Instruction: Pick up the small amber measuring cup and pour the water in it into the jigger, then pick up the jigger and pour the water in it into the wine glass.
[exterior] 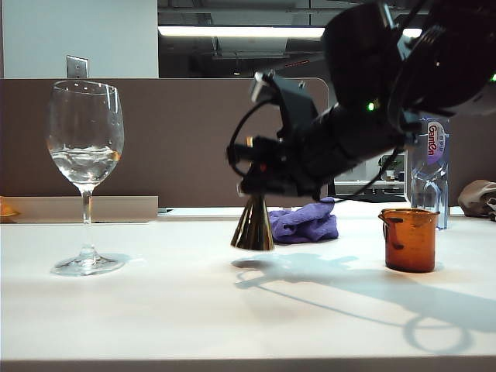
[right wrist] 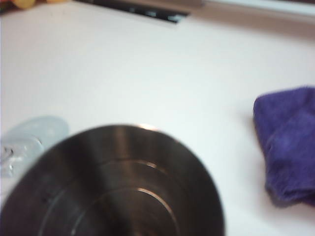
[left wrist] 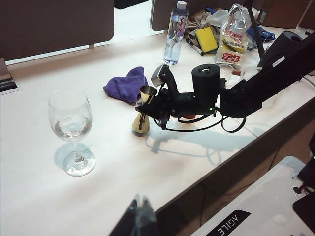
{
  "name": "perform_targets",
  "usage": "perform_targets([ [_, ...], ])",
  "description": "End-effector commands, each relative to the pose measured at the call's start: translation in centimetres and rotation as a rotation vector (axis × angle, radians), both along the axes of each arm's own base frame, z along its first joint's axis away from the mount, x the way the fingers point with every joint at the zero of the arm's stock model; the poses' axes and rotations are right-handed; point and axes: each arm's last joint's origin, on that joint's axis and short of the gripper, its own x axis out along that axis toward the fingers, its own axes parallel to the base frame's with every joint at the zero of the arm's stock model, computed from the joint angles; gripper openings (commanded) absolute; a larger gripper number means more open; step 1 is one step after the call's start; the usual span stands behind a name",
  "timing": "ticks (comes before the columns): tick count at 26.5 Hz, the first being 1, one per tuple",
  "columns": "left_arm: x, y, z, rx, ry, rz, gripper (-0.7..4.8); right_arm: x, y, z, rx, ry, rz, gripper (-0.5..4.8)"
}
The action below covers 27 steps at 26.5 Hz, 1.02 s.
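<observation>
Reading labels first: the water bottle (exterior: 428, 167) at the back right carries a pink-and-purple label with "Ganten" running up it, and white letters "AGILE" show on a dark surface low in the left wrist view. The jigger (exterior: 253, 225), a shiny gold double cone with a darker mirror-like lower half, is held just above the white table (exterior: 170, 310) near its middle, just in front of a purple cloth (exterior: 306, 222). The right gripper (left wrist: 158, 107) is pinched onto the jigger's upper part (its cup fills the right wrist view). The wine glass (exterior: 85, 159) stands well to the left with clear water (exterior: 84, 163) low in its bowl. The small amber measuring cup (exterior: 409, 239) sits at the right, its contents unclear. The left gripper (left wrist: 140, 216) hangs high above the table's front edge; it is pressed together.
</observation>
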Motion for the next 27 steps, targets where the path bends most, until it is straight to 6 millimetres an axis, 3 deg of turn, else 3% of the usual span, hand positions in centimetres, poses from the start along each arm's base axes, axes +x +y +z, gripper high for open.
perform_targets([
  [1,0.0,0.0,0.0,-0.002,0.003,-0.001,-0.02,0.1,0.3,-0.3,0.007,-0.005,0.008,-0.01],
  [7,0.0,0.0,0.0,-0.002,0.003,-0.001,-0.02,-0.1,0.0,-1.1,-0.024,0.007,-0.026,0.01],
  [12,0.0,0.0,0.0,-0.002,0.003,-0.001,-0.02,-0.2,-0.2,-1.4,-0.042,0.010,-0.051,0.57],
  [19,0.0,0.0,0.0,-0.002,0.003,-0.001,-0.02,-0.3,-0.1,-1.4,-0.068,-0.011,-0.065,0.69],
  [22,0.0,0.0,0.0,-0.002,0.003,-0.001,-0.02,-0.4,0.0,-1.4,-0.081,-0.023,-0.103,1.22],
  [24,0.0,0.0,0.0,-0.002,0.003,-0.001,-0.02,-0.5,0.2,-1.4,-0.081,-0.023,-0.096,1.30],
  [26,0.0,0.0,0.0,-0.002,0.003,-0.001,-0.02,-0.6,0.3,-1.4,-0.078,-0.027,-0.090,2.44],
  [27,0.0,0.0,0.0,-0.002,0.003,-0.001,-0.02,-0.7,0.4,-1.3,-0.077,-0.028,-0.089,2.74],
])
